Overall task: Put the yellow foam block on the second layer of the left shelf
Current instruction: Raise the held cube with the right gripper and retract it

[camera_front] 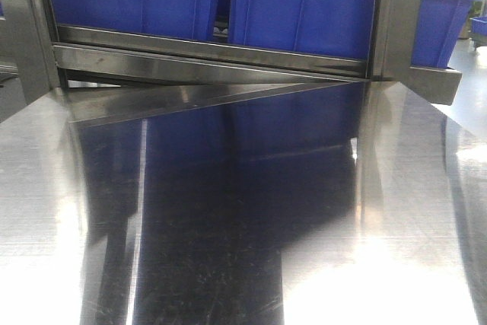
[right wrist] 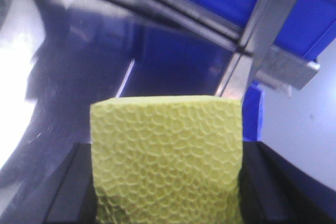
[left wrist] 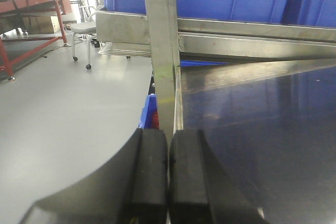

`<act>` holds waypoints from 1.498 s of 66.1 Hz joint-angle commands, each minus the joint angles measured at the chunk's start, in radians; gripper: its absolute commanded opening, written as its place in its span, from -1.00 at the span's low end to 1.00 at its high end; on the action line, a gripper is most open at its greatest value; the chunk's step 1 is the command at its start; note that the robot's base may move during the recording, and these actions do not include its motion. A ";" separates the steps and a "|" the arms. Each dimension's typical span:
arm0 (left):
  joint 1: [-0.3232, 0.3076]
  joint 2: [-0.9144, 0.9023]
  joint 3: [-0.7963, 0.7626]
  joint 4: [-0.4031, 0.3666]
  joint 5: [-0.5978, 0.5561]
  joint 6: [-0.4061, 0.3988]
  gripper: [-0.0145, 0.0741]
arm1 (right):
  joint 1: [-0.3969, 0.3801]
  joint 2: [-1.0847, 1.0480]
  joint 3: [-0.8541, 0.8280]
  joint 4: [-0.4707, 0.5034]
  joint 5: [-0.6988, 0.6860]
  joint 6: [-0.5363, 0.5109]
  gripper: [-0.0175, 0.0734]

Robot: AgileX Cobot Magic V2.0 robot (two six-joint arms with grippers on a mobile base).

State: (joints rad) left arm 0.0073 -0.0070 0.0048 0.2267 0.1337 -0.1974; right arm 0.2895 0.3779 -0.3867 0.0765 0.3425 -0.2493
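L end effector (left wrist: 168, 177): clenched; the two black pads (left wrist: 149, 171) sit flat against each other, seam running straight up the frame.
R end effector (right wrist: 167, 150): grasping the yellow foam block (right wrist: 167, 166); black fingers (right wrist: 71, 182) show on both sides of it, pressed to its L and R faces.
Block: upright in the R wrist view, fills the lower centre; the facing side is covered w/ a scale-like embossed texture. Held above the desk (right wrist: 79, 77), in front of the shelf unit, not on any shelf layer.
Desk: shiny steel top w/ fine scratches, reflects the blue above it.
Shelf: steel rail (camera_front: 205, 58) across the back of the desk, blue bins (camera_front: 304, 13) standing side by side on it.
Upright post (left wrist: 163, 51): steel, vertical, just ahead of the L pads at the desk's L edge.
Beyond desk, L wrist view: grey floor (left wrist: 68, 108), a chair on casters (left wrist: 83, 30), a red-framed table (left wrist: 31, 3) far L.
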 commanded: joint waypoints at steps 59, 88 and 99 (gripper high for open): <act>0.001 -0.014 0.026 0.001 -0.086 -0.004 -0.36 | -0.009 -0.186 -0.024 0.004 -0.099 0.003 -0.03; 0.001 -0.014 0.026 0.001 -0.086 -0.004 -0.36 | -0.009 -0.186 -0.024 0.004 -0.099 0.003 -0.03; 0.001 -0.014 0.026 0.001 -0.086 -0.004 -0.36 | -0.009 -0.188 -0.024 0.004 -0.097 0.003 -0.03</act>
State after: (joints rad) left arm 0.0073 -0.0070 0.0048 0.2267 0.1337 -0.1974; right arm 0.2878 0.1826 -0.3826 0.0765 0.3409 -0.2457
